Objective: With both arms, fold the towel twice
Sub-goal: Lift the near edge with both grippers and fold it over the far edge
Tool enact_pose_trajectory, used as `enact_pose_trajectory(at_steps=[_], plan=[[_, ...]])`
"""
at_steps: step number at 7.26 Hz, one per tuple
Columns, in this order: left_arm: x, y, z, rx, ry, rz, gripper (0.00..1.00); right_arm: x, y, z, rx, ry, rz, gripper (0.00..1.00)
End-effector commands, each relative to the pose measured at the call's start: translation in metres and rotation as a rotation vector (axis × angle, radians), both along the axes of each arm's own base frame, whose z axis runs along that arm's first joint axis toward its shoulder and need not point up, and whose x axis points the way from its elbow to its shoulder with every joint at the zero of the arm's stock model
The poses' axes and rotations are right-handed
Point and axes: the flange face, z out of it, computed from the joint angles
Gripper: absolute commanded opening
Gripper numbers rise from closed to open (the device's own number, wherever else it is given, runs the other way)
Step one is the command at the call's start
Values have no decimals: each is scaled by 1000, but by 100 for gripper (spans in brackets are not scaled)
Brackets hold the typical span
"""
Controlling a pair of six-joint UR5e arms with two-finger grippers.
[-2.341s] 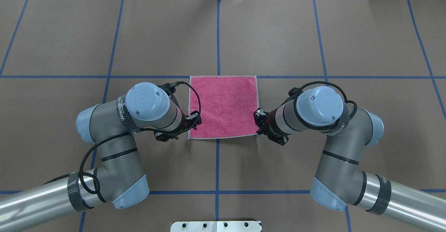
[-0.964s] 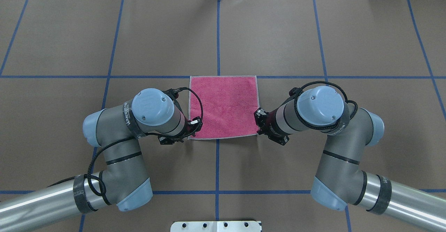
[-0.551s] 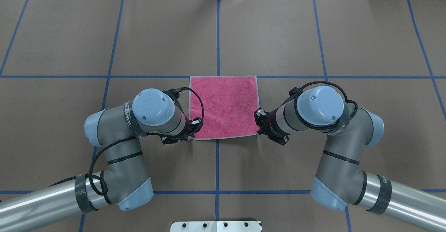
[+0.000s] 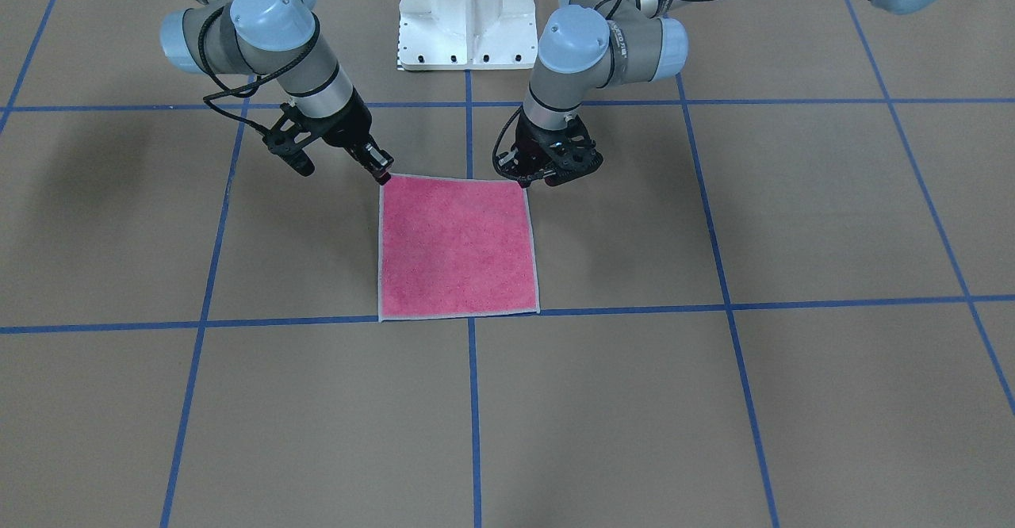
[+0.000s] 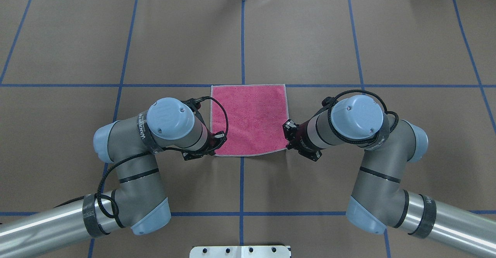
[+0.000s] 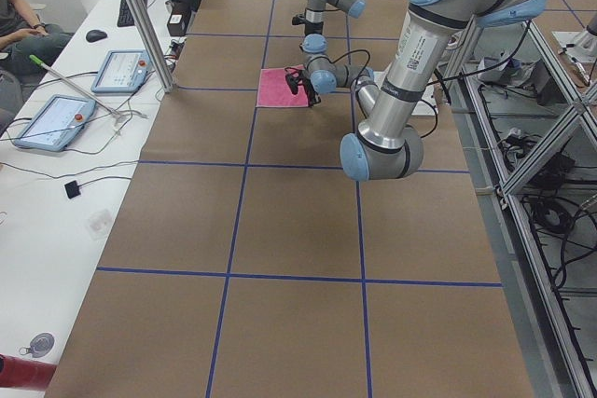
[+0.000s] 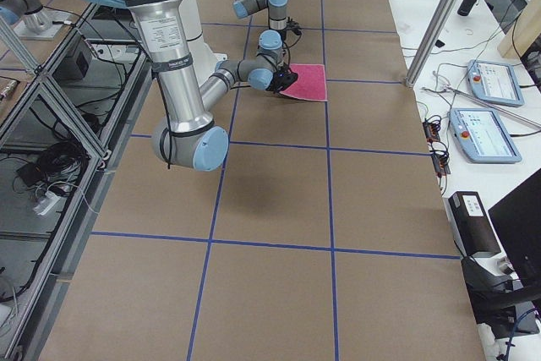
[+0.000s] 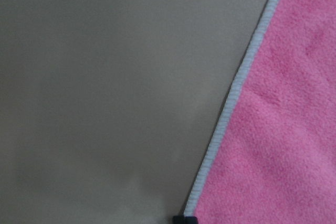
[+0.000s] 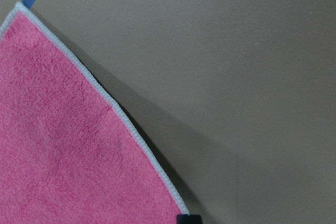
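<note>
Since the last look, my left gripper (image 4: 530, 180) has crept to the towel (image 5: 248, 119) corner nearest the white pedestal base (image 4: 466, 13). My right gripper (image 4: 383, 172) is unchanged at the other base-side corner. Towel spread out, pink face up, straight out from the base. Clamped, both grippers.

One towel (image 5: 249, 119) lying on one bench (image 5: 310, 37). Two arms reaching in: left arm (image 5: 130, 169), right arm (image 5: 372, 176). Two tools, one tipping each arm: left tool (image 4: 531, 180), right tool (image 4: 381, 171). One white base (image 4: 466, 13) standing behind. Two tablets lying alongside: near tablet (image 6: 47, 121), far tablet (image 6: 121, 67). One keyboard (image 6: 128, 6) and one mouse (image 6: 94, 35) resting nearby. One person (image 6: 11, 6) sitting.
</note>
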Motion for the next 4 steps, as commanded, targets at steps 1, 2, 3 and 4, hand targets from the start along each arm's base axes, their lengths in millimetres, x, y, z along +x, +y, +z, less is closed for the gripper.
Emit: enact_pose_trajectory(at_steps=[1, 2, 3, 4], plan=[[-10, 1, -17, 9, 29, -6, 0, 13, 7, 0, 2, -9, -5, 0], [-11, 1, -19, 10, 32, -6, 0, 13, 7, 0, 2, -9, -6, 0], [-14, 1, -23, 13, 40, -9, 0, 13, 7, 0, 1, -10, -7, 0], [-16, -2, -24, 14, 40, -15, 0, 13, 7, -2, 2, -12, -7, 0]])
